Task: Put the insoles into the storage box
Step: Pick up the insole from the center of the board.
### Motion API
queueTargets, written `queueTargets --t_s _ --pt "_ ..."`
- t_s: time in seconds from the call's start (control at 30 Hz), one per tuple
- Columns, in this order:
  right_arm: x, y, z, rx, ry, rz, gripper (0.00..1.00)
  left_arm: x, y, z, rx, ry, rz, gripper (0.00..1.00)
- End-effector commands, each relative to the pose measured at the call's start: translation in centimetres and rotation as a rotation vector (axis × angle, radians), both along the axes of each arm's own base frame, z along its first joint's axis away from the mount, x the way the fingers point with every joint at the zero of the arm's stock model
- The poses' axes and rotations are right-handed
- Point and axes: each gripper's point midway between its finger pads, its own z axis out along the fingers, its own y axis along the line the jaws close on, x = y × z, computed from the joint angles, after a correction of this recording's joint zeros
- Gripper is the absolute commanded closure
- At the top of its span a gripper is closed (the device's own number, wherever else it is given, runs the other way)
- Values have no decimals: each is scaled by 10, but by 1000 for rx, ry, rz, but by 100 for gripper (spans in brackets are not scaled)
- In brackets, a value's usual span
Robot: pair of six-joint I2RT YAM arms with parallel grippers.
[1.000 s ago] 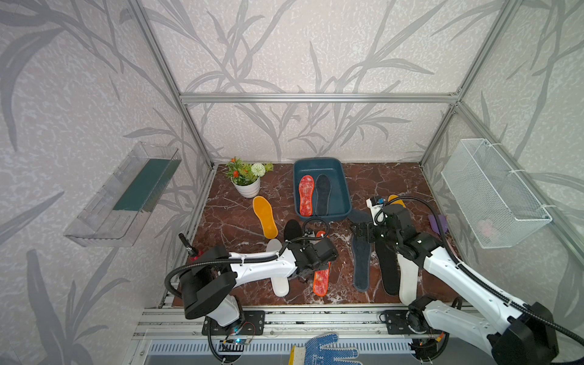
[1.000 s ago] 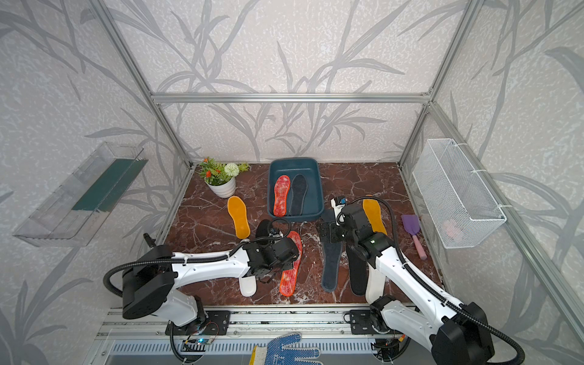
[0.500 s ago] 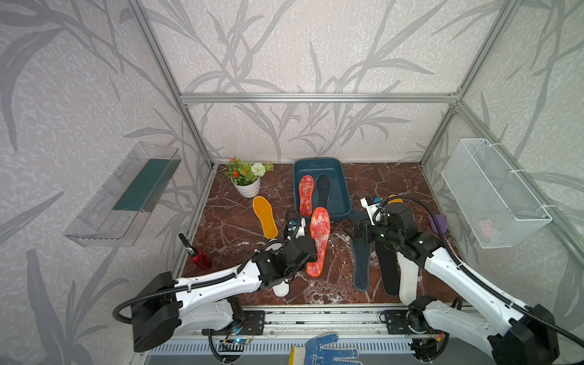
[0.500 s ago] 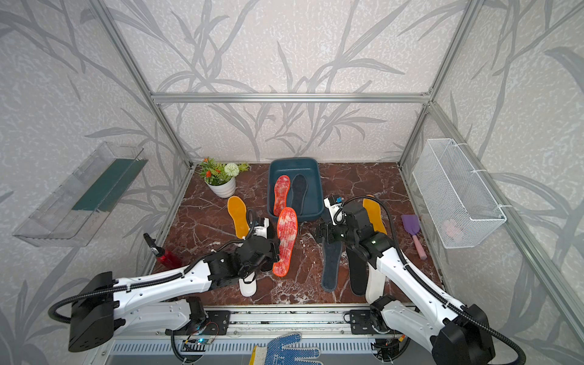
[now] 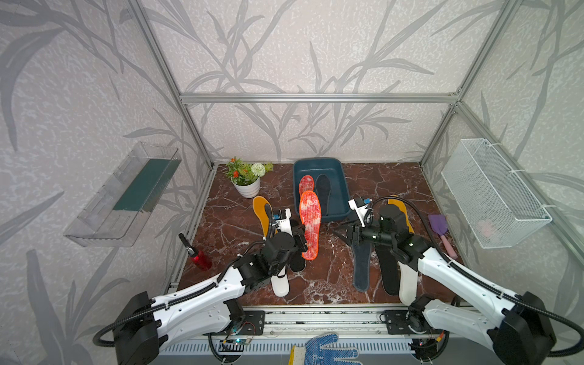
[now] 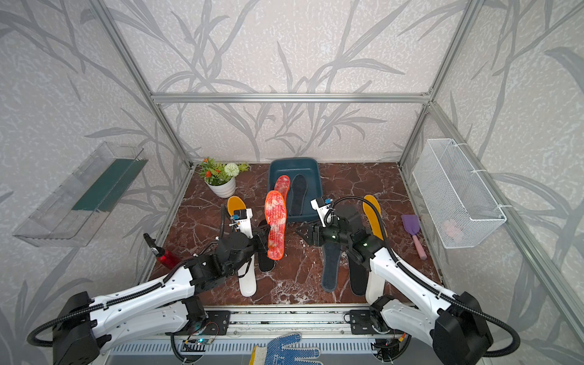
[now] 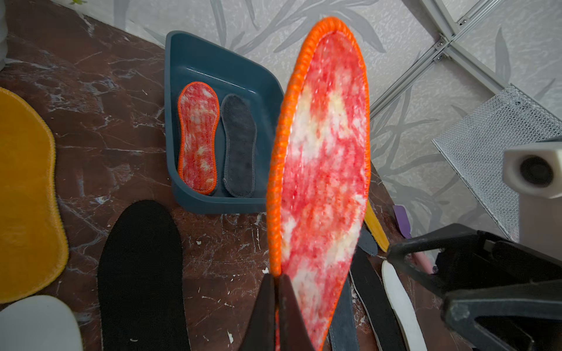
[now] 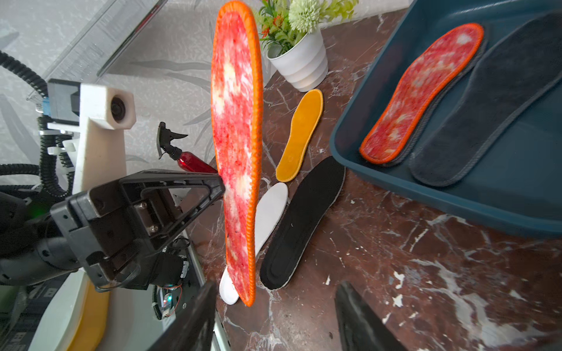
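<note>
My left gripper (image 7: 276, 275) is shut on the edge of a mottled red-orange insole (image 5: 310, 224), which it holds on edge in the air just in front of the storage box (image 5: 317, 161). In the teal box lie another red-orange insole (image 5: 306, 185) and a dark grey one (image 5: 323, 189). My right gripper (image 5: 339, 230) hangs open and empty near the box's front right corner, pointing at the held insole (image 8: 237, 152). On the table lie a mustard insole (image 5: 260, 208), a black one (image 7: 140, 273) and a white one (image 5: 280, 282) on the left. Dark grey (image 5: 360, 268), black (image 5: 388, 271), white (image 5: 407, 281) and mustard (image 5: 401, 205) insoles lie under the right arm.
A potted plant (image 5: 246, 186) stands at the back left and a red spray bottle (image 5: 197, 257) stands by the left edge. A purple scoop (image 5: 441, 226) lies at the right. A wire basket (image 5: 493, 192) and a clear shelf (image 5: 126, 196) hang on the side walls. A blue-dotted glove (image 5: 325, 350) lies in front.
My left gripper lifted the red-orange insole off the table and carried it back toward the box. The right gripper's jaws narrowed somewhat and it stayed near the box corner.
</note>
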Motion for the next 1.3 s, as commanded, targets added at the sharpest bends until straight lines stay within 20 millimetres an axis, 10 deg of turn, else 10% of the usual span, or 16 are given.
queueTargets --t_s 0.0,0.37,0.63,0.83,0.87,1.0,1.27 --pt "3 18 17 49 -36 34 41 0 -1 0 -10 -13 -11 100" --pt "11 52 13 99 1 80 56 -1 -9 4 -14 -8 -48 100" --pt "9 69 11 102 28 116 100 0 -8 4 -11 -5 -40 100" --pt "17 59 8 54 37 32 100 1 5 1 11 7 3 98" --pt "18 57 8 48 38 23 100 1 6 1 17 9 6 90" --pt "22 48 10 35 42 -8 100 1 18 4 45 10 40 1" --pt "56 5 11 -35 73 -149 100 -11 79 18 152 -33 204 1"
